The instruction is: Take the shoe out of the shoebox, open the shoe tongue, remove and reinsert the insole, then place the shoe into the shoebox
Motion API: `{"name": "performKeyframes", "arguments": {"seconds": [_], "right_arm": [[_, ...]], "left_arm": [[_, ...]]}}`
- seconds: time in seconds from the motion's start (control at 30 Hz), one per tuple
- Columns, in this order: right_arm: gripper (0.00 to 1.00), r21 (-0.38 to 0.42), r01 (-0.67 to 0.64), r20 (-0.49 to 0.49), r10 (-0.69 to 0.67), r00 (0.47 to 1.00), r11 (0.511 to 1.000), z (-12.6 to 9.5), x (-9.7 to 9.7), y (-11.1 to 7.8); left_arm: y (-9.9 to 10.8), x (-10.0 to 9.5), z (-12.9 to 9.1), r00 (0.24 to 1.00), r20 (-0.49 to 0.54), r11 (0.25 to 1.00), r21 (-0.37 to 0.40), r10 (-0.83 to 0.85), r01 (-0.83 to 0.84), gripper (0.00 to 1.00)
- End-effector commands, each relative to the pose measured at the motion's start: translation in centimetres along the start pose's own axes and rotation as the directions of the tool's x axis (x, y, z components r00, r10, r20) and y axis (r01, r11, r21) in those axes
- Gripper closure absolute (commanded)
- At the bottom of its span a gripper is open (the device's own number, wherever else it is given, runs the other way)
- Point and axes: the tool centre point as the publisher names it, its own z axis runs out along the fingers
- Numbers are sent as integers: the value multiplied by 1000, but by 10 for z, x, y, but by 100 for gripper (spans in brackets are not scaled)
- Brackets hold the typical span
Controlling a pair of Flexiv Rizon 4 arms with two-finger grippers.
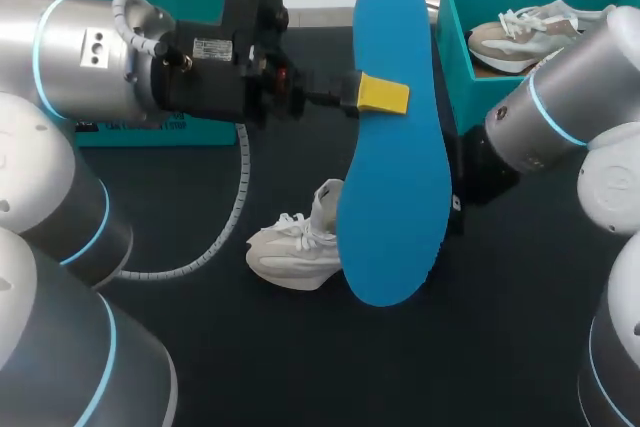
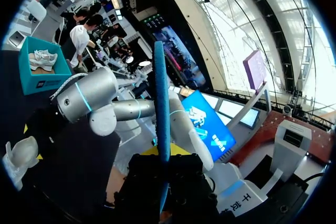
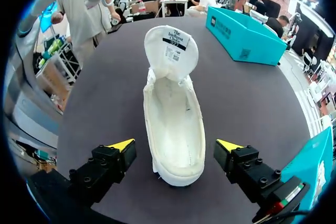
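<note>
1. The right gripper [image 3: 176, 145] has its fingers spread wide, one on each side of the white shoe [image 3: 173, 124] without touching it. The shoe lies on the dark table [image 1: 180, 207], tongue folded back.
2. The left gripper [image 1: 380, 95] clamps the blue insole [image 1: 395, 197], held above the shoe.
3. The teal shoebox [image 1: 455, 57] at the far right holds a second shoe [image 1: 520, 32].

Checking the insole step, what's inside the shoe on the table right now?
Only bare white lining shows inside the shoe, its tongue folded back. The blue insole is out, held by the left gripper. The toe end beyond the tongue is hidden.
</note>
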Motion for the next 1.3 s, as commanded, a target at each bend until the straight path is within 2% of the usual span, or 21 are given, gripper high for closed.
{"name": "performKeyframes", "arguments": {"seconds": [0.03,0.27,0.4,0.63,1.07,1.1,1.23,1.3], "right_arm": [[0,204,-17,8,16,1000,979,-15,7,10],[0,272,-111,40,104,994,956,-16,6,21],[0,257,-105,36,99,994,961,-9,4,21],[0,307,-61,20,57,998,950,-8,1,22],[0,301,-44,14,42,999,953,-7,0,21],[0,260,-59,48,48,998,964,-3,0,22],[0,250,-90,61,77,995,964,14,-17,27],[0,265,-91,35,85,996,960,24,-28,29]], "left_arm": [[5,3,2,1000,3,1000,10,0,0,100],[5,3,2,1000,3,1000,10,0,0,100],[5,3,2,1000,3,1000,10,0,0,100],[5,3,2,1000,3,1000,10,0,0,100],[5,3,2,1000,3,1000,10,0,0,100],[5,3,2,1000,3,1000,10,0,0,100],[5,3,2,1000,3,1000,10,0,0,100],[5,3,2,1000,3,1000,10,0,0,100]]}}
